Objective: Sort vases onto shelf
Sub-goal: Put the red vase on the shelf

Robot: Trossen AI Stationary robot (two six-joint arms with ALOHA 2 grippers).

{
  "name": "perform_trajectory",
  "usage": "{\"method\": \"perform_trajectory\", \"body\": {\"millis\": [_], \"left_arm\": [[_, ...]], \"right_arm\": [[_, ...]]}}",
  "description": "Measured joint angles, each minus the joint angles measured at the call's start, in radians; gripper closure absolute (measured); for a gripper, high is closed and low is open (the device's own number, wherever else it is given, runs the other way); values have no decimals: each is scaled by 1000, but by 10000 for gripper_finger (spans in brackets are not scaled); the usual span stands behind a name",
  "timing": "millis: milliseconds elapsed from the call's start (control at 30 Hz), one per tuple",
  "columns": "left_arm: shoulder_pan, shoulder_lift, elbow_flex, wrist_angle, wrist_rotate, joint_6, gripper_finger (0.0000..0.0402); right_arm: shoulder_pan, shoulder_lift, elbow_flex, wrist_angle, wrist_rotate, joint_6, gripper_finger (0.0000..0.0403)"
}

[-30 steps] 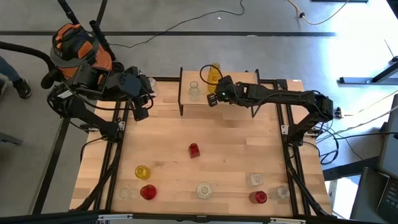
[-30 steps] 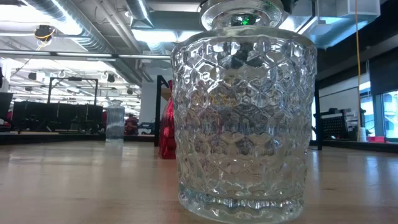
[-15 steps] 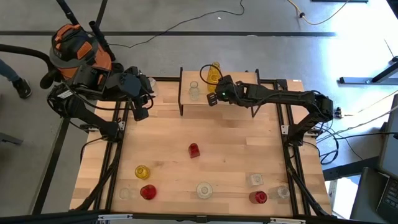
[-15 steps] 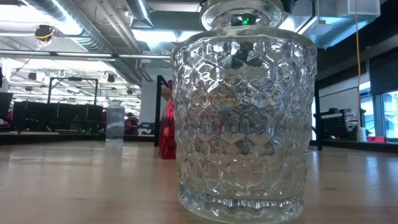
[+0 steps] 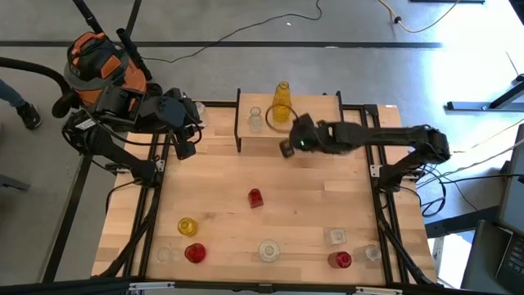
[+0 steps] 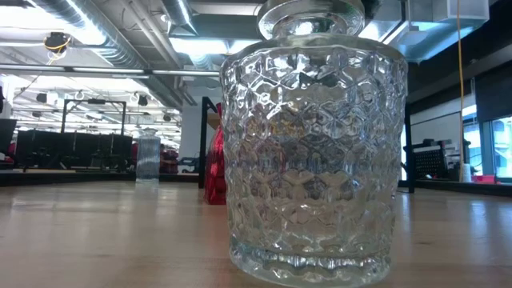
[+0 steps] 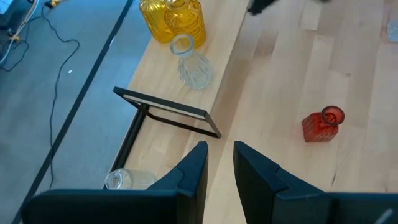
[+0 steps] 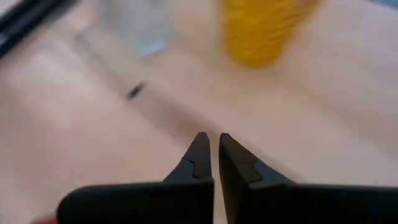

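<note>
- While the right end effector (image 5: 286,148) is hovering over the table (image 5: 303,205) just in front of the shelf (image 5: 315,115), its fingers (image 8: 200,155) are sitting pressed together, gripping nothing.
- Standing on the shelf: two yellow vases (image 5: 282,97) close together and one clear vase (image 5: 255,120) beside them.
- Standing mid-table, well apart from the rest: one small red vase (image 5: 255,197).
- Standing along the near edge, left group: a yellow vase (image 5: 187,226), a red vase (image 5: 195,253), a clear vase (image 5: 164,255).
- Standing along the near edge, centre: a large clear faceted vase (image 5: 269,250), filling the low view (image 6: 312,152).
- Standing along the near edge, right group: two clear vases (image 5: 337,237) and a red one (image 5: 341,260).
- Waiting at the table's far left corner: the left end effector (image 7: 219,163), fingers sitting slightly apart, empty.
</note>
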Motion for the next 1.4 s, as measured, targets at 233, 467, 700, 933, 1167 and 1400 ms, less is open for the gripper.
{"method": "perform_trajectory", "body": {"millis": [233,467,700,933,1167,1400], "left_arm": [[0,0,0,0,-7,28,333],[0,0,0,0,-8,61,333],[0,0,0,0,54,61,333],[0,0,0,0,70,61,333],[0,0,0,0,110,87,333],[0,0,0,0,114,107,333]], "right_arm": [[189,2,0,226,-247,-178,400],[213,111,0,493,-278,-241,283],[216,232,0,522,-398,-290,103],[222,314,0,530,-403,-301,53],[223,394,0,546,-399,-307,52],[220,420,1,593,-305,-310,80]]}}
